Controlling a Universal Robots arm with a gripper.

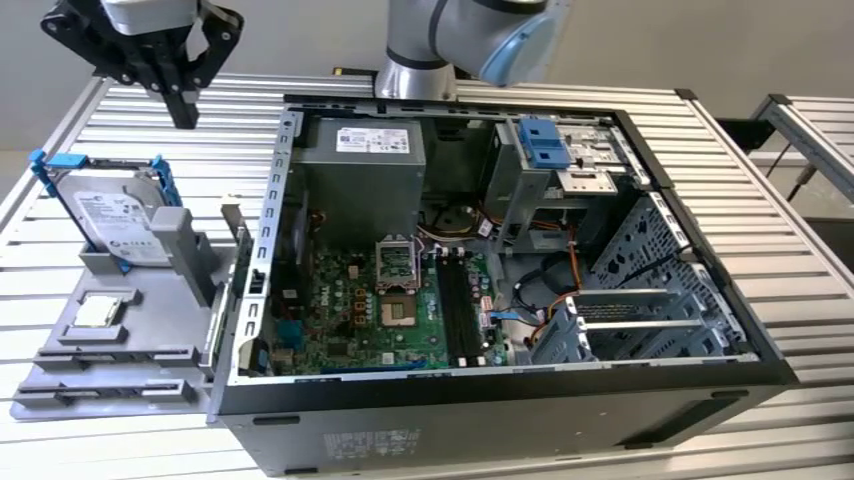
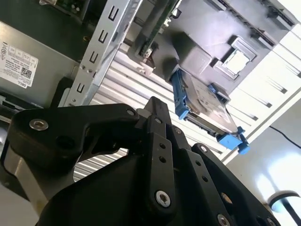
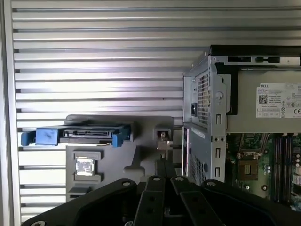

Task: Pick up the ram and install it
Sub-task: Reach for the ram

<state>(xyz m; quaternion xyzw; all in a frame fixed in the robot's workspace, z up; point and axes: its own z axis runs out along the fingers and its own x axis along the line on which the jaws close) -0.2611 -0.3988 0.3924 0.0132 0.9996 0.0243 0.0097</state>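
The ram is a thin dark stick in one of the two long, low holders at the front of the grey fixture, beside the open computer case. In the first wrist view an expansion card appears edge-on, just beyond my fingertips. My gripper hangs high above the slatted table at the exterior view's far left, behind the fixture, shut with nothing between its black fingers. The dark memory slots lie on the motherboard inside the case.
A silver hard drive in a blue frame stands upright on the fixture, and a small square chip lies in front of it. Inside the case are a grey power supply and a drive cage with a blue tab. The arm's base stands behind the case.
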